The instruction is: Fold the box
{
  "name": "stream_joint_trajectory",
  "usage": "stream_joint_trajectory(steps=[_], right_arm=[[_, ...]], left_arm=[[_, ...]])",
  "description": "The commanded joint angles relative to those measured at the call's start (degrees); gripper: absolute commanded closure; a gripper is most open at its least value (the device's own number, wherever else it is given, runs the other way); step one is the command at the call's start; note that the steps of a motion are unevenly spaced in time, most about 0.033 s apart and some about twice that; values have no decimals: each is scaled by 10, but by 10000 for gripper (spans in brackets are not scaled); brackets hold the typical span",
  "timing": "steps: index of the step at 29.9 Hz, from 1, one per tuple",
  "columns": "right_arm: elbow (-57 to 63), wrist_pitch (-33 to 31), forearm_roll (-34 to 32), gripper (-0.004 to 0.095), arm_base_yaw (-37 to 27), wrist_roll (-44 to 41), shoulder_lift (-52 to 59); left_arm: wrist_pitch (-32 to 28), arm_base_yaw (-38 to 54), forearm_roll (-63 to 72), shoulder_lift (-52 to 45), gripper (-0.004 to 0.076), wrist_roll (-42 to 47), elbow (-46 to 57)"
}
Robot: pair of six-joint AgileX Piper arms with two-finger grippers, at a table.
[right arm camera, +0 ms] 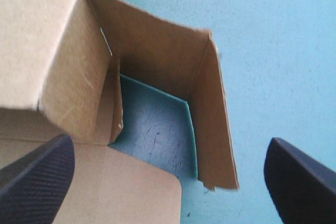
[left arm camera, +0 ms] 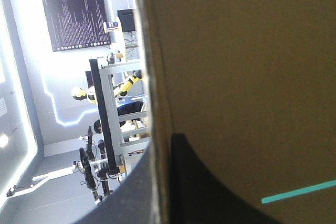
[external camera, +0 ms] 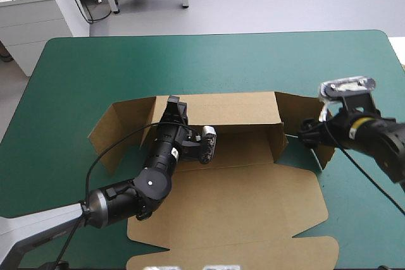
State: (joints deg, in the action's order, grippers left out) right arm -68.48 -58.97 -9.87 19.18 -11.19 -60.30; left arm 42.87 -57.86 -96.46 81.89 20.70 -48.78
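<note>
**Risk: back wall slipping, side flap creasing**

Box point(external camera: 243, 151) sits mid-desk point(external camera: 88, 67), lid point(external camera: 240, 213) flat on the robot's side, back wall point(external camera: 221, 109) raised. L gripper point(external camera: 174, 107) fingers are clamped on that wall's top edge. If the bite's shallow, the wall may slip out & drop. R gripper point(right arm camera: 169, 142) fingers are spread wide, holding nothing, w/ the right side flap point(right arm camera: 212, 119) ahead betw. them. A skewed push could crease it instead of tucking it.

Brown box point(external camera: 253, 194), partly folded, lay centred on the table point(external camera: 82, 74): its far wall and both end flaps stood raised, while the lid panel lay flat toward the near edge.
</note>
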Motion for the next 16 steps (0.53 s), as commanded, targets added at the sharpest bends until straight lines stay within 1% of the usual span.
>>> stream_joint_trajectory(steps=[1,4,5,7,9,11,13,16], right_arm=[[-91,2,-11,3,-13,30,-65],[-148,-3,35,3,-53,76,-118],[-167,-3,63,3,-80,95,-137],[-198,-6,125,3,-122,134,-162],[-228,-21,211,3,-176,182,-195],[-254,-44,277,3,-217,212,-232],[-275,-65,307,3,-249,230,-266],[-310,-114,321,3,-272,249,-316]], left_arm=[[4,-3,-13,-16,732,-1,-8],[5,-3,-13,-16,732,-2,-8],[6,-3,-13,-16,732,-3,-8],[5,-3,-13,-16,732,-4,-8],[3,-3,-13,-16,732,-3,-8],[3,-3,-13,-16,732,-3,-8],[3,-3,-13,-16,732,-3,-8],[3,-3,-13,-16,732,-3,-8]])
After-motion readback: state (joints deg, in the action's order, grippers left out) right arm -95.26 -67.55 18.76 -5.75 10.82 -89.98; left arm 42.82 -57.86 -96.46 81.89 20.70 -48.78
